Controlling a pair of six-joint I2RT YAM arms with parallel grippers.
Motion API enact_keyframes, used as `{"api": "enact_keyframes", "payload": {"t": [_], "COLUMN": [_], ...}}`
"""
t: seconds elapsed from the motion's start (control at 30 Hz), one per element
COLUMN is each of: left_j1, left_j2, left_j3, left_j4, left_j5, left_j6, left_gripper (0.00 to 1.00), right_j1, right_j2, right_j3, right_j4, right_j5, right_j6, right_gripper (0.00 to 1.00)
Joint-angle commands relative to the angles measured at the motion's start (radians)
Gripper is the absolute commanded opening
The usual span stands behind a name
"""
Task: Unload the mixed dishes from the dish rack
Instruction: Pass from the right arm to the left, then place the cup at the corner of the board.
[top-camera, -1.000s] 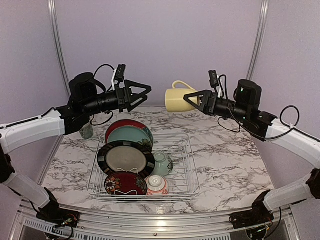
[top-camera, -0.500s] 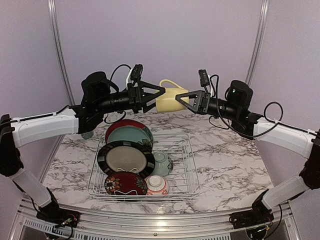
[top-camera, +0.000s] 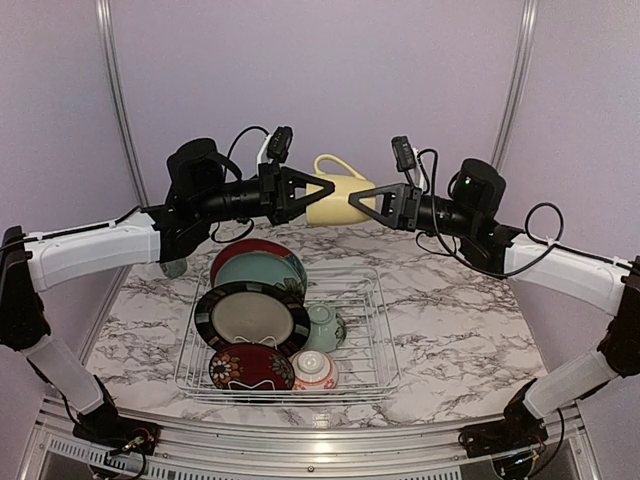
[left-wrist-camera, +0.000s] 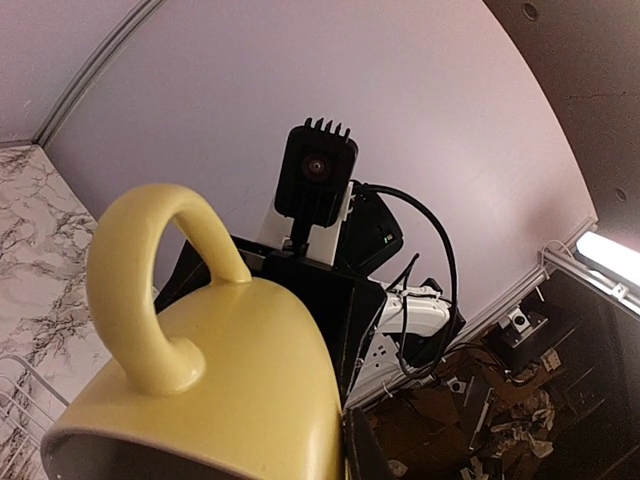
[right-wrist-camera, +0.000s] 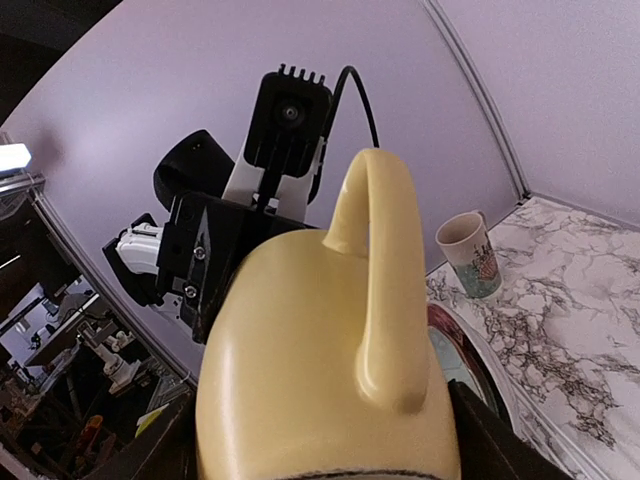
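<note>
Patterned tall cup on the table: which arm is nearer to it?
Left. The left arm passes over the patterned tall cup; the right arm comes from the opposite side.

1. The mug (top-camera: 338, 210) hangs between the left gripper (top-camera: 330, 188) and the right gripper (top-camera: 355, 203).
2. The dish rack (top-camera: 375, 350) sits on the table (top-camera: 470, 320), below both grippers.
3. In the rack, plates (top-camera: 250, 318) stand below the left gripper, with bowls (top-camera: 322, 328) to their right.
4. The tall cup (top-camera: 173, 266) stands on the table outside the rack, below and left of the left gripper.
</note>
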Motion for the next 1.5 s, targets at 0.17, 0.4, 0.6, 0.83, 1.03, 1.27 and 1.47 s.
{"api": "enact_keyframes", "payload": {"t": [0.17,0.4,0.6,0.83,1.03,1.27,1.47], "left_j1": [0.003,0.048,0.067,0.088,0.225,0.438,0.553], "left_j2": [-0.092,-0.235,-0.382,-0.442,-0.455,-0.452,-0.358], "left_j3": [0.071,0.066,0.110,0.150,0.119,-0.001,-0.036], "left_j4": [-0.243,-0.399,-0.732,-1.168,-1.418,-1.485,-1.501], "left_j5": [-0.101,-0.280,-0.869,-1.516,-1.582,-1.401,-1.194], "left_j6": [0.228,0.355,0.444,0.367,0.201,0.082,0.013], "left_gripper": [0.00,0.00,0.00,0.00,0.00,0.00,0.00], "right_j1": [0.009,0.008,0.005,0.000,-0.011,-0.020,-0.025], "right_j2": [-0.052,-0.074,-0.070,-0.057,-0.051,-0.053,-0.057], "right_j3": [0.045,0.028,0.027,0.031,0.027,0.021,0.018], "right_j4": [-0.028,-0.083,-0.138,-0.189,-0.211,-0.226,-0.240], "right_j5": [0.126,0.171,0.221,0.263,0.280,0.289,0.298], "right_j6": [-0.067,-0.092,-0.108,-0.122,-0.123,-0.120,-0.121], "right_gripper": [0.89,0.98,0.98,0.99,0.98,0.98,0.98]}}
